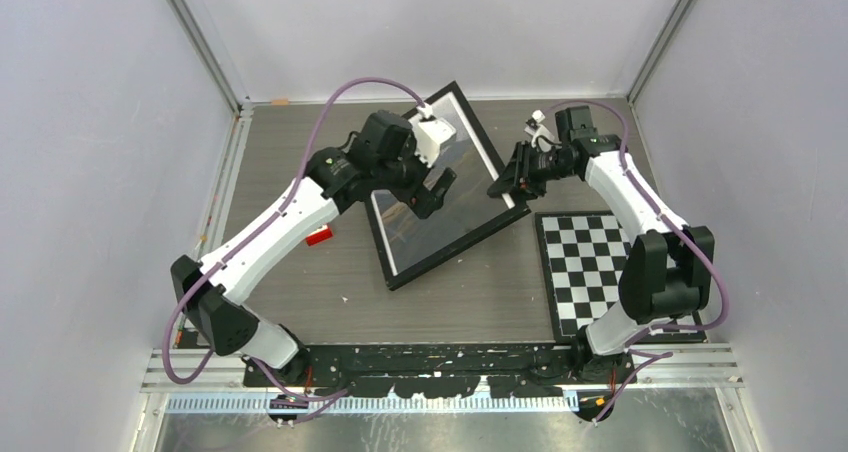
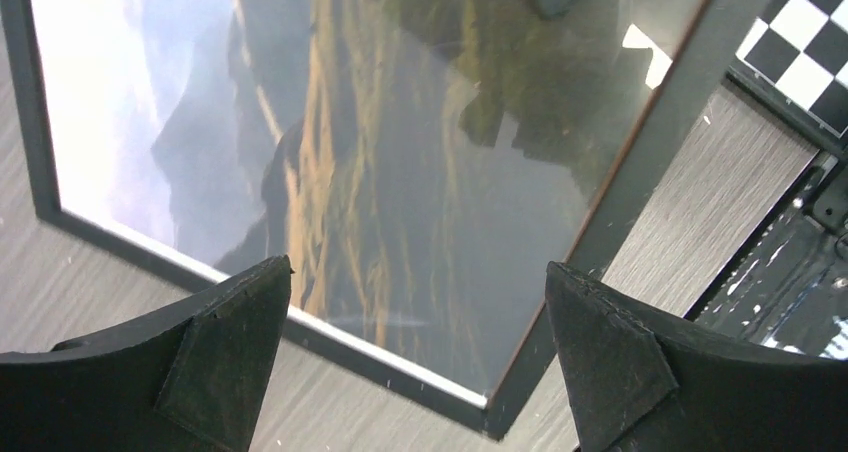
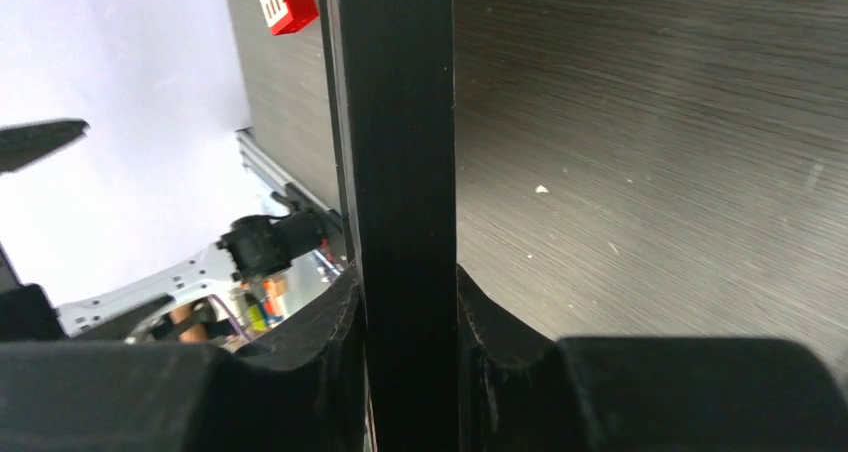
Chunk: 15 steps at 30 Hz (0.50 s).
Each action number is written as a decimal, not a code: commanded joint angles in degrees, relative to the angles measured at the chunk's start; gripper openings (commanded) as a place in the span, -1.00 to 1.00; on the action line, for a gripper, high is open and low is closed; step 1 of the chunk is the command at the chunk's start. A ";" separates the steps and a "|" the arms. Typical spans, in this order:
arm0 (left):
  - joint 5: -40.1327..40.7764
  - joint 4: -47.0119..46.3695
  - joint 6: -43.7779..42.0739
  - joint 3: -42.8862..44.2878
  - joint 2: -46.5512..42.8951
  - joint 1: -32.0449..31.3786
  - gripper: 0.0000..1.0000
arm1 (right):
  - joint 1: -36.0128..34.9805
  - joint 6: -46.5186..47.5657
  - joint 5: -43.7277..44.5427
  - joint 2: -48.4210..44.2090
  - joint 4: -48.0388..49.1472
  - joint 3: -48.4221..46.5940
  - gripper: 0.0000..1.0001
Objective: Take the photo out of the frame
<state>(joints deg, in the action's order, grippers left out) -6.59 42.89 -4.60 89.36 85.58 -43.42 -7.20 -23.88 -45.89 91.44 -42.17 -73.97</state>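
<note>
The frame [image 1: 460, 249] is held up off the table, glass side up, its thin black rim [image 2: 650, 142] around the photo [image 2: 330, 152] of grey mountains and brown hills. In the top view the photo [image 1: 462, 162] shows dimly through the glass. My left gripper [image 1: 435, 192] hovers over the middle of the frame and is open, its fingers [image 2: 230, 352] wide apart with nothing between them. My right gripper [image 1: 503, 184] is shut on the frame's right rim [image 3: 395, 122], one finger [image 3: 320, 342] pressed against each side of it.
A black-and-white checkerboard [image 1: 600, 272] lies to the right of the frame, close to its lower right side [image 2: 800, 32]. A small red block [image 1: 318, 235] sits on the table left of the frame, under my left arm. Grey walls close in the table.
</note>
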 commanded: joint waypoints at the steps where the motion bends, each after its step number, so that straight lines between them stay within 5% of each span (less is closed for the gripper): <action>1: 1.95 4.62 7.01 3.97 -1.70 3.88 0.99 | 0.25 3.35 12.99 -5.34 -10.50 -6.47 -0.99; 15: 9.15 5.18 22.40 17.82 0.61 10.83 0.99 | -10.95 9.50 40.30 -8.60 -20.23 -21.41 -0.99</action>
<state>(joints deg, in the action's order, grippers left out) -0.12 48.99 12.14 100.27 85.32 -33.23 -15.29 -15.25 -19.70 86.76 -58.59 -91.11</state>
